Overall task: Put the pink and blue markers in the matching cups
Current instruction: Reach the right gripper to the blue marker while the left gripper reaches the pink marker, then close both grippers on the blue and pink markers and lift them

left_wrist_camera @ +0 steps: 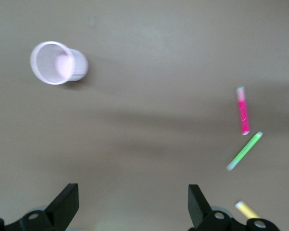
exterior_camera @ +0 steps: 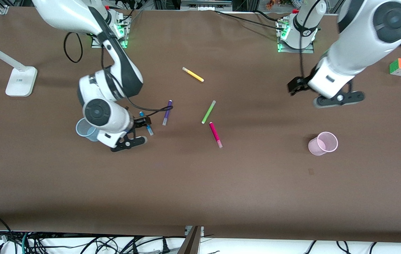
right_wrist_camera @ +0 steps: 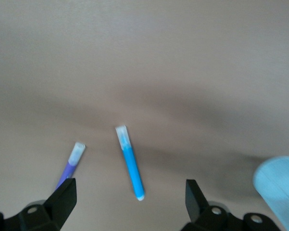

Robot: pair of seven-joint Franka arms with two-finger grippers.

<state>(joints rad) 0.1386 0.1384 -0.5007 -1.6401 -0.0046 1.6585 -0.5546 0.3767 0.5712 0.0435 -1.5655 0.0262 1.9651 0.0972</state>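
Note:
The blue marker (exterior_camera: pixel 150 131) (right_wrist_camera: pixel 131 163) lies flat on the brown table, and my right gripper (exterior_camera: pixel 143 123) (right_wrist_camera: pixel 129 192) hangs open just over it, its fingers wide on either side of one end. The pale blue cup (exterior_camera: pixel 84 129) (right_wrist_camera: pixel 279 185) stands upright beside it, partly hidden by the right wrist. At mid-table lies the pink marker (exterior_camera: pixel 216 134) (left_wrist_camera: pixel 242 115). Toward the left arm's end stands the pink cup (exterior_camera: pixel 323 143) (left_wrist_camera: pixel 57 62), upright. My left gripper (exterior_camera: pixel 297 85) (left_wrist_camera: pixel 133 192) hovers open and empty over bare table, farther from the front camera than the pink cup.
A purple pen (exterior_camera: pixel 167 112) (right_wrist_camera: pixel 69 168) lies close beside the blue marker. A lime-green pen (exterior_camera: pixel 208 112) (left_wrist_camera: pixel 244 151) lies just by the pink marker, and a yellow pen (exterior_camera: pixel 193 74) farther back. A colour cube (exterior_camera: pixel 400 66) and a white lamp base (exterior_camera: pixel 20 81) sit at the table's ends.

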